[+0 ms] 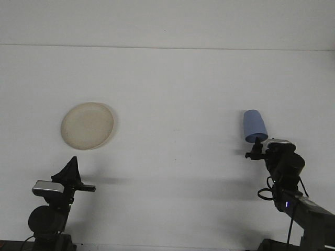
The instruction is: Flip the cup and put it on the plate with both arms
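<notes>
The left gripper (73,166) hangs low at the near left edge of the table (172,89), and I cannot tell how it is set; it grips nothing that shows. The plate (87,125) lies beyond it, a little to its right, near but apart, bare and flat. Well across the table, the cup (255,126) lies on its side, its wider rim toward the near side, slanting slightly in this view. The right gripper (256,151) sits just on the near side of that rim, its tips close to the cup or perhaps brushing it; the picture is too small to say which, and I cannot tell its opening either. The cup looks free, not gripped. The step in hand seems to be the reach for the cup, so the task is barely begun. To do it well, the right gripper should probably go forward and slightly up from where it is, taking the cup across its middle rather than at the rim, since a light cup would likely skid or roll if nudged low. A firm side grip would leave room to turn it upright and carry it left toward the plate, where the left arm waits.
</notes>
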Action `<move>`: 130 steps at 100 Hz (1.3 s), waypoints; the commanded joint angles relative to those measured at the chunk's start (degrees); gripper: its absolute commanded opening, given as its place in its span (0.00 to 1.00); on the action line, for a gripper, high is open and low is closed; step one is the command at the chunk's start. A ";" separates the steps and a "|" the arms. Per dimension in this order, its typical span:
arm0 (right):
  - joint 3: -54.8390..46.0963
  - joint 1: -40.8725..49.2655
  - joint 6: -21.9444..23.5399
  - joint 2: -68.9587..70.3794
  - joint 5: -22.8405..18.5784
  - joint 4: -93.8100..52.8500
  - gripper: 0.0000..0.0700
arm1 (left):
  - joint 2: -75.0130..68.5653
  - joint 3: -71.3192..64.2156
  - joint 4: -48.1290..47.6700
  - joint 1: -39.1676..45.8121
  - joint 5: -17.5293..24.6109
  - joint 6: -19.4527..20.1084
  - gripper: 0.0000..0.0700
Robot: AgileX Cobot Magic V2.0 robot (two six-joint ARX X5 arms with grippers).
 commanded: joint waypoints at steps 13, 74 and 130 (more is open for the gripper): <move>3.98 -0.31 -1.20 7.30 -0.90 4.20 0.59 | -0.09 -1.09 0.59 -0.15 0.04 -0.07 0.02; 10.21 -0.77 -3.17 14.47 -5.46 4.17 0.01 | -0.09 -1.07 0.59 -0.15 0.04 -0.07 0.02; 10.19 1.29 -0.68 -6.97 -5.88 -11.80 0.01 | -0.09 -1.07 0.59 -0.15 0.04 -0.07 0.02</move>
